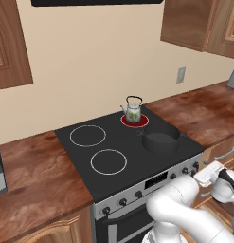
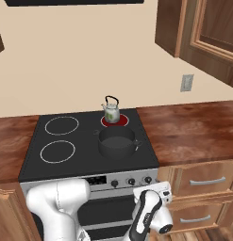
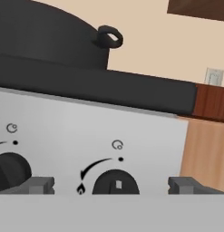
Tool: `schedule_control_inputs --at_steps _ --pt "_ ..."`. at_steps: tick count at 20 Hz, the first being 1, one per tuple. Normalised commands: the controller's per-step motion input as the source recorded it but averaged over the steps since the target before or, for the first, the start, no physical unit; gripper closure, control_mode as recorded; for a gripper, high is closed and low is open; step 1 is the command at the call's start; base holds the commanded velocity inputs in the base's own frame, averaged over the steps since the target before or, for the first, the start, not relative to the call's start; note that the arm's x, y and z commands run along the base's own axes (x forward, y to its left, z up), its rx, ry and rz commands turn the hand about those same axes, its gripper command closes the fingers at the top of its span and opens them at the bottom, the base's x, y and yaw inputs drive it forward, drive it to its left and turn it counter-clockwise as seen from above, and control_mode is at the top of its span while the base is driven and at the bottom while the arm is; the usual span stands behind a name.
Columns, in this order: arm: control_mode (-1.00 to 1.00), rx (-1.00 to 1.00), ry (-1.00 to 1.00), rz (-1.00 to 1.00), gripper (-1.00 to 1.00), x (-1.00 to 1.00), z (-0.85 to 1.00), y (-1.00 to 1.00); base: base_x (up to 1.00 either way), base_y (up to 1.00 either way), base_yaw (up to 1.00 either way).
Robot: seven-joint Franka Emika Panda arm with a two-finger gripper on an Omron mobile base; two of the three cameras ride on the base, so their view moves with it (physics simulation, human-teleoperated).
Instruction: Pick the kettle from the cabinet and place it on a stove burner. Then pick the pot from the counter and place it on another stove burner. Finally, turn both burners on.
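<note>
Kitchen range, front panel: you have the kettle (image 1: 133, 112) on the far right burner (image 1: 134, 120), which glows red, and the pot (image 1: 160, 138) on the near right burner just in front of it, kettle and pot close but apart. Two left rings (image 1: 87, 135) sit bare, white outlines only. Countertop (image 1: 38, 185) runs to both sides of the cooktop.

What's left to handle, by the look of it, is a knob (image 3: 115, 183) on the steel front, far-right end of the row. It's a small dark round dial, rigid, prob. smooth and a bit slick; it won't give or break, but it turns only about its own axis. Take it across its round sides, one finger each side, square on, then rotate along the arrow mark printed beside it w/ the flame sign.

The tool (image 3: 111, 186) hangs low in front of the range, fingers spread as wide as they go, one tip (image 3: 40, 185) left of the knob and the other right of it, well clear on both sides. It holds nothing and touches nothing. Whether this knob feeds the pot's burner can't be read from the tiny symbol above it; the pot's side handle (image 3: 109, 37) shows up over the panel edge.
</note>
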Motion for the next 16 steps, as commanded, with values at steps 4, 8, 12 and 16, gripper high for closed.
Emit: schedule_control_inputs --at_steps 4,8,12,16 --pt "-1.00 0.00 0.01 0.00 -1.00 0.14 -0.08 0.00 0.00 0.00 0.00" --pt "-1.00 0.00 0.00 0.01 -1.00 0.13 -0.12 0.00 0.00 0.00 0.00" --pt "-1.00 0.00 0.00 0.01 -1.00 0.13 -0.14 0.00 0.00 0.00 0.00" --pt "-1.00 0.00 0.00 0.01 -1.00 0.13 -0.11 0.00 0.00 0.00 0.00"
